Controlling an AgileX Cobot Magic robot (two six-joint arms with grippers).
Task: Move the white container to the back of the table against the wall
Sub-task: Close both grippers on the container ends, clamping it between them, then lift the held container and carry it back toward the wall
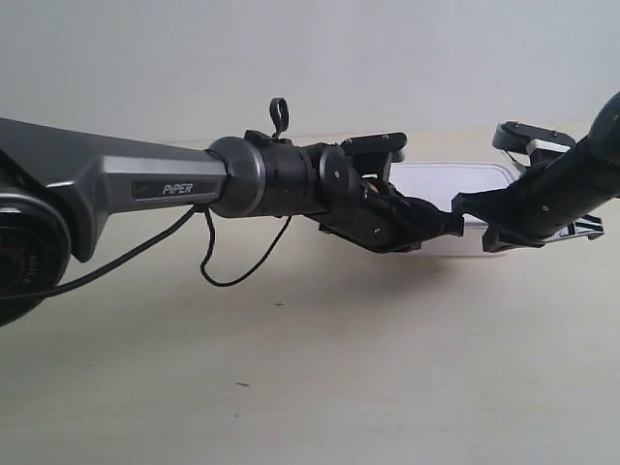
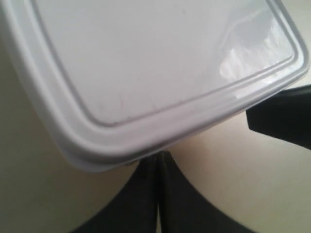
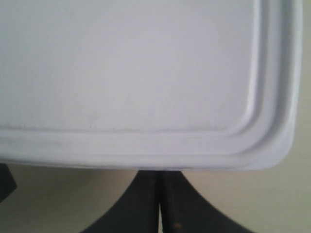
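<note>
Each closed tight, the left pincer (image 2: 159, 162) and right pincer (image 3: 161, 178) butt the white container (image 1: 448, 180) at centre right, seemingly mid-push; next needs an even shove to the wall (image 1: 291, 58).

A shallow white container (image 1: 448, 184) with a flat rimmed lid is laid level on the cream table (image 1: 339, 378), near the pale wall (image 1: 291, 48).

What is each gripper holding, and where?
Nothing is gripped. The left gripper and right gripper are both shut, tips at the white container rim.
</note>
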